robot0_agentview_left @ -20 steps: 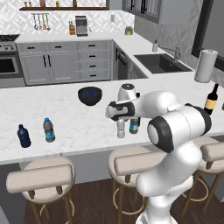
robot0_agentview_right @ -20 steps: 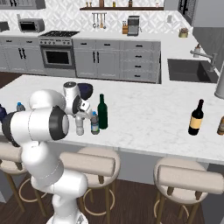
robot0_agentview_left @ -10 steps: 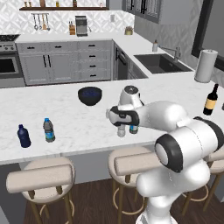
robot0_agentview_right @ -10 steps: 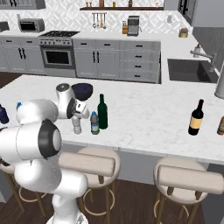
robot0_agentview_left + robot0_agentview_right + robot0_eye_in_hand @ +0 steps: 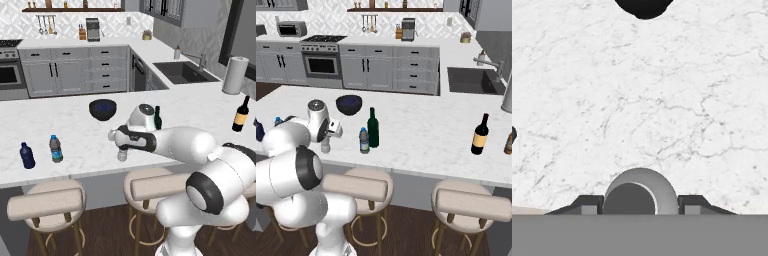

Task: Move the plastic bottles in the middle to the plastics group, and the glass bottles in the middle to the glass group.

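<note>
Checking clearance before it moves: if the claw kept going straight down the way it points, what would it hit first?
The claw points straight down with the greyish bottle between its fingers, so the white marble counter under it comes first, probably bottle base first.

White grey-veined marble counter, dark green bottle
</note>
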Available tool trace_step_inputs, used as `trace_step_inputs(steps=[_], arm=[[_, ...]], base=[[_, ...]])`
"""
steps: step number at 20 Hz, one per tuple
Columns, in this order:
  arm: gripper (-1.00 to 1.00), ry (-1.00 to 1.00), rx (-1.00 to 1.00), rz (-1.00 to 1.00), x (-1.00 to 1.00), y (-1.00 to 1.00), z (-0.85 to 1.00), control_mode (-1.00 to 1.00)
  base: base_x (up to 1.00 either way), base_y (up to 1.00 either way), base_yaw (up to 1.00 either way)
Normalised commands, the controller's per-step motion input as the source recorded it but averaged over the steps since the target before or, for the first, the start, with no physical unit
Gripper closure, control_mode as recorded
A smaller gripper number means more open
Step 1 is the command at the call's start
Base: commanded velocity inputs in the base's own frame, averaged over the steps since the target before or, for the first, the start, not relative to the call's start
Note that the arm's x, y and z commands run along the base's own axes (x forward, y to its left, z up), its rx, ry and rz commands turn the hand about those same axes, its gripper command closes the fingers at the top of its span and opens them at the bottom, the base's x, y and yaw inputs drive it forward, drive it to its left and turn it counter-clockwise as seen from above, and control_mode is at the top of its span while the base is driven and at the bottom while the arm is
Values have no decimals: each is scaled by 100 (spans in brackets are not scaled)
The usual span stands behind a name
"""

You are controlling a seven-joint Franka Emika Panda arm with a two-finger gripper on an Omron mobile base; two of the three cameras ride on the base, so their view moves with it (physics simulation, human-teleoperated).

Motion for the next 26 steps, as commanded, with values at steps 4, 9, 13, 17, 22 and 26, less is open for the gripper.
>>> trace_step_inputs(steps=[4, 9, 13, 17, 22, 26], arm=[[100, 2, 0, 6, 3, 100, 9, -100], [100, 2, 1, 1, 23, 98, 1, -100], [100, 0, 9, 6, 33, 69, 0, -100], [100, -5, 7, 10, 40, 49, -2, -100], [100, -3, 2, 7, 32, 30, -9, -100], [100, -1, 0, 2, 23, 18, -32, -100]], base=[[0, 0, 0], [0, 0, 0], [0, 0, 0], [0, 0, 0], [0, 0, 0], [0, 0, 0]])
